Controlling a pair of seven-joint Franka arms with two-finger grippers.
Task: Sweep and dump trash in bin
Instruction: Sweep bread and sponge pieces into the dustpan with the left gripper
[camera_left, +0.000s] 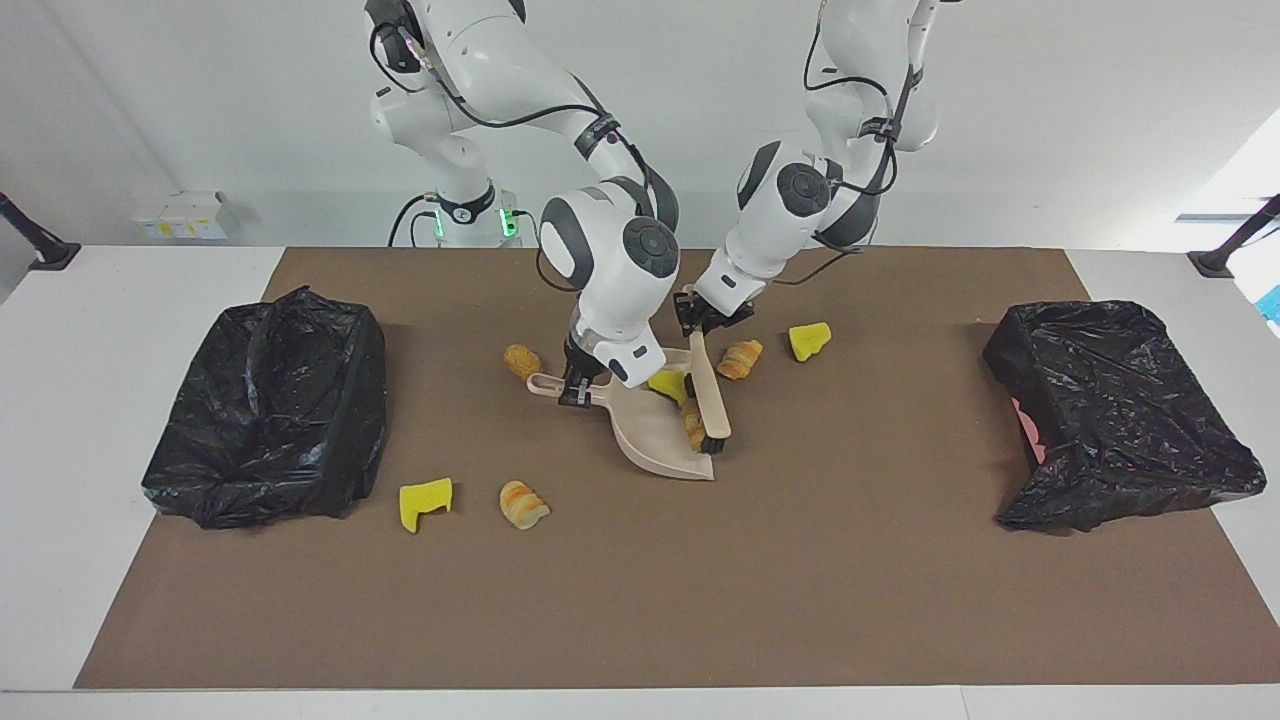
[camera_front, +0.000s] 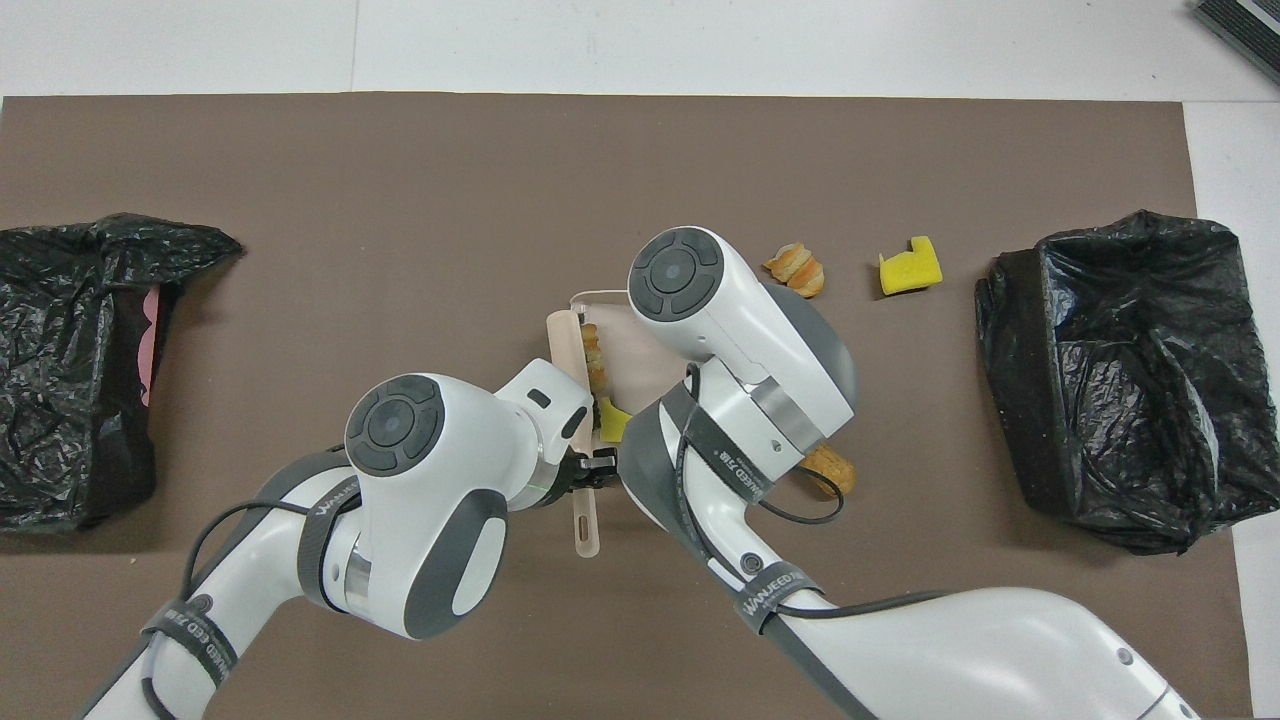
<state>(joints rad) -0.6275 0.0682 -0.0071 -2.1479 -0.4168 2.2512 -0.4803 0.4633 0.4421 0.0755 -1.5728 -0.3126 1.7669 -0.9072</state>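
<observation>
My right gripper is shut on the handle of the beige dustpan, which rests on the mat. My left gripper is shut on the handle of the brush, whose black bristles stand at the dustpan's mouth. Two pieces of trash lie in the pan: a yellow sponge chunk and a bread piece. Beside the brush, toward the left arm's end, lie a bread piece and a yellow chunk. Another bread piece lies by the pan's handle.
Two black-bagged bins stand at the mat's ends, one at the right arm's end and one at the left arm's end. A yellow chunk and a bread piece lie farther from the robots than the dustpan.
</observation>
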